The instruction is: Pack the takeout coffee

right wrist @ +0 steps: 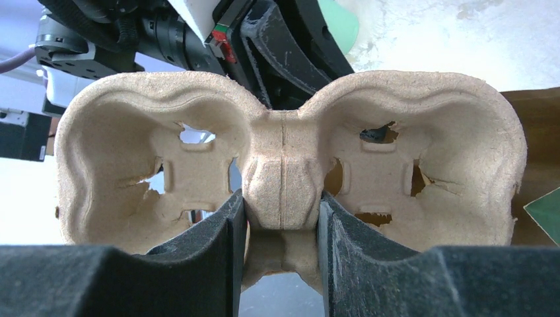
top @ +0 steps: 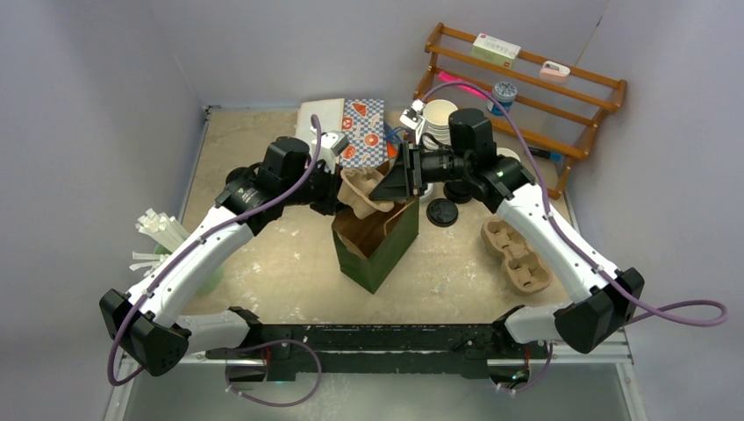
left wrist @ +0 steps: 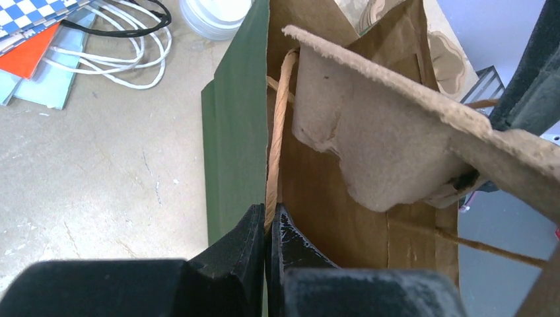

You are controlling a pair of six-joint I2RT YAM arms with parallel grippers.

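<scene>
The takeout coffee does not show in any view. A green paper bag (top: 377, 246) stands open at the table's middle, its brown inside (left wrist: 343, 218) visible in the left wrist view. My left gripper (left wrist: 267, 221) is shut on the bag's twisted paper handle (left wrist: 277, 132) at the rim, on the bag's left side (top: 338, 200). My right gripper (right wrist: 282, 214) is shut on the centre ridge of a two-cup pulp carrier (right wrist: 284, 172). It holds the carrier tilted over the bag's mouth (top: 364, 189), and both of its cup wells are empty.
A second pulp carrier (top: 516, 254) lies at the right, with a black lid (top: 442, 211) near it. White nested cups (top: 439, 118) and a wooden rack (top: 526, 79) stand at the back. Patterned packets (top: 361, 132) lie behind the bag. Straws in a cup (top: 162, 232) stand at the left.
</scene>
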